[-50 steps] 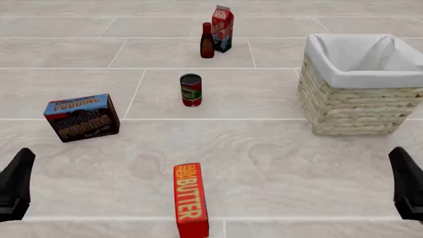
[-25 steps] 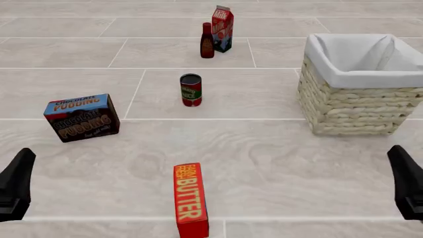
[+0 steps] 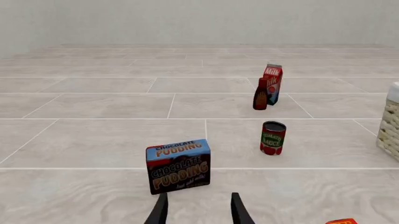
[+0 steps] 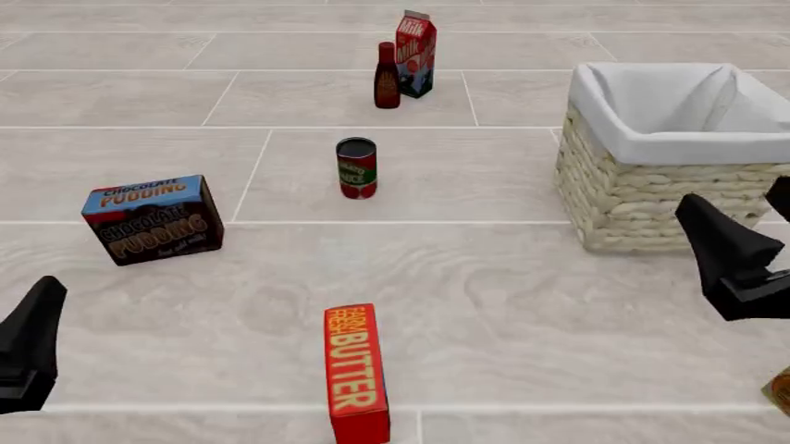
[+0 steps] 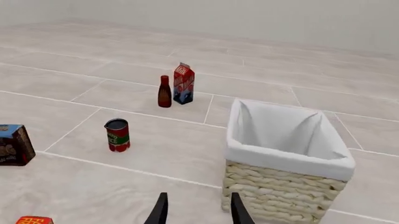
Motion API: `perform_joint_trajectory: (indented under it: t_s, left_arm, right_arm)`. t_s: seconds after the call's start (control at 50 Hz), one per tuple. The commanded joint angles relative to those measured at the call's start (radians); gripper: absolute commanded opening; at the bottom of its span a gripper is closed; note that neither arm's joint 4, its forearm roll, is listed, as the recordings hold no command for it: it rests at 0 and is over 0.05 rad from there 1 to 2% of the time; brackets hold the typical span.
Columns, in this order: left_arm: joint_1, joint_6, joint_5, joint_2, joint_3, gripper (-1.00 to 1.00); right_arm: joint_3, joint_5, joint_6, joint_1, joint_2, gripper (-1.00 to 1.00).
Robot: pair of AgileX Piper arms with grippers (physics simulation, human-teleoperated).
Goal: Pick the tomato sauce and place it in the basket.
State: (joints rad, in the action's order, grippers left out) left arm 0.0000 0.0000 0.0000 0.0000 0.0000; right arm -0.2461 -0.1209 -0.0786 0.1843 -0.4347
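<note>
Since the earlier front view, only the right gripper [image 4: 737, 268] has shifted, rising inward from the lower right edge to hang in front of the basket [image 4: 642, 208]; nothing else has changed place. Tomato sauce [image 4: 355, 167] stands upright on the table [image 4: 519, 305], mid-field, well apart from both arms and left of the basket. Beyond it stand a dark red bottle [image 4: 388, 76] and a milk carton [image 4: 416, 54], touching or nearly so. Nearer, a chocolate pudding box [image 4: 154, 219] sits to the left and a butter pack [image 4: 355, 372] lies in front.

Both wrist views show parted fingers with nothing between them, so both the right gripper and the left gripper [image 4: 30, 344] are released.

Recommended procedure: approach the can with the right arm, keep the jaws wide, centre them on the label band, and clear the basket wall during the swing.
</note>
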Motion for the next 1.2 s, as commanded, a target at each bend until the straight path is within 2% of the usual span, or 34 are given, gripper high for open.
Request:
perform_joint_trajectory:
  t_s: [0.02,0.12,0.26,0.48,0.66,0.72,1.04,1.2]
  left_arm:
    - [0.000,0.000,0.000,0.000,0.000,1.00]
    - [0.000,0.000,0.000,0.000,0.000,1.00]
    - [0.000,0.000,0.000,0.000,0.000,1.00]
    - [0.000,0.000,0.000,0.000,0.000,1.00]
    - [0.000,0.000,0.000,0.000,0.000,1.00]
    - [0.000,0.000,0.000,0.000,0.000,1.00]
    - [0.000,0.000,0.000,0.000,0.000,1.00]
    - [0.000,0.000,0.000,0.000,0.000,1.00]
  right_arm:
    - [-0.076,-0.113,-0.027,0.091,-0.211,1.00]
    - [-0.120,-0.170,-0.029,0.127,-0.329,1.00]
    - [-0.212,-0.185,-0.014,0.166,-0.438,1.00]
    - [-0.329,-0.268,0.002,0.228,-0.662,1.00]
    - [-0.421,-0.335,0.000,0.237,-0.856,1.00]
    - [-0.455,-0.341,0.016,0.231,-0.920,1.00]
    - [-0.571,-0.370,0.019,0.243,-1.119,1.00]
    - [-0.616,-0.388,-0.006,0.252,-1.181,1.00]
